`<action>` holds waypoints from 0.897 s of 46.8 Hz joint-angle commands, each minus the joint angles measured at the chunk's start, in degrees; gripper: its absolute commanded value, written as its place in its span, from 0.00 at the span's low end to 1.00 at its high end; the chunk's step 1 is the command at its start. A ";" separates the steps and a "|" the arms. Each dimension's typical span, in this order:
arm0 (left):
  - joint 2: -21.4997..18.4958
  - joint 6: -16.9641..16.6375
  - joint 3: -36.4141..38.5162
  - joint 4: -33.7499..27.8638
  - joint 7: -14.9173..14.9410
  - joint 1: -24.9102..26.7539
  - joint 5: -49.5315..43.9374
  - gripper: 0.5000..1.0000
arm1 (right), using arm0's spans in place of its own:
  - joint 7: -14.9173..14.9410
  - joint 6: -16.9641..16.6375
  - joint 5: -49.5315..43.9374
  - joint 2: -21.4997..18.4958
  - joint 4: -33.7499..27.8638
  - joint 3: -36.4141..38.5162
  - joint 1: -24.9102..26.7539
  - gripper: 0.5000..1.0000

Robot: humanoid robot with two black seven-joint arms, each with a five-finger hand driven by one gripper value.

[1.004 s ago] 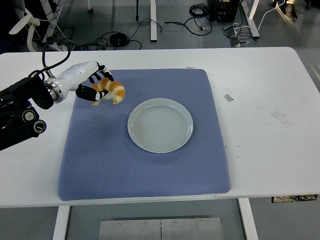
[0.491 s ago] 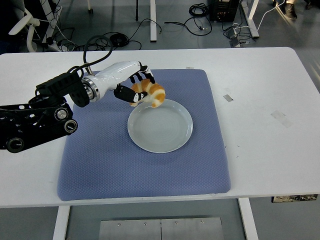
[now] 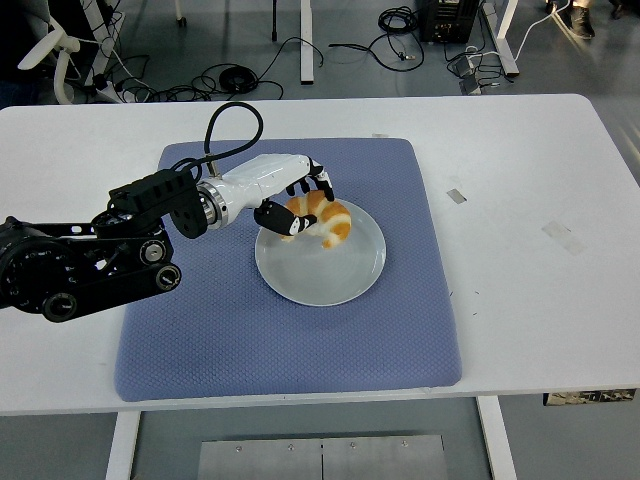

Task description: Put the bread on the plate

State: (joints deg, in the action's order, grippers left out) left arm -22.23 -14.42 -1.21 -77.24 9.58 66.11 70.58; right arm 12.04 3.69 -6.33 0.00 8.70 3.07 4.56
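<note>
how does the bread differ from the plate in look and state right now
The bread is golden-brown, curved and lumpy; the plate is pale, round and smooth. The bread is far smaller than the plate. The bread is gripped by the left hand; the plate lies free on the blue mat. Both are over the mat, the bread at the plate's upper part.

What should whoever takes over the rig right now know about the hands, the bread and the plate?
Left hand: fingers curled around the bread, holding it over the upper part of the plate.
Right hand: not in view.
Plate sits on the blue mat, nothing else on it.
Done: bread picked up and brought over the plate.
Left: whether the bread touches the plate cannot be told; lower it if needed, open the fingers, pull the arm back.
</note>
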 commanded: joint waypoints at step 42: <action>1.04 -2.27 3.41 -0.01 -0.09 -1.24 10.63 0.54 | 0.00 0.00 0.00 0.00 0.00 0.00 0.01 1.00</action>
State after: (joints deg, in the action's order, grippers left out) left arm -21.16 -16.69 2.37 -76.98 9.56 64.79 81.31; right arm 12.04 3.69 -6.33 0.00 8.70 3.08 4.57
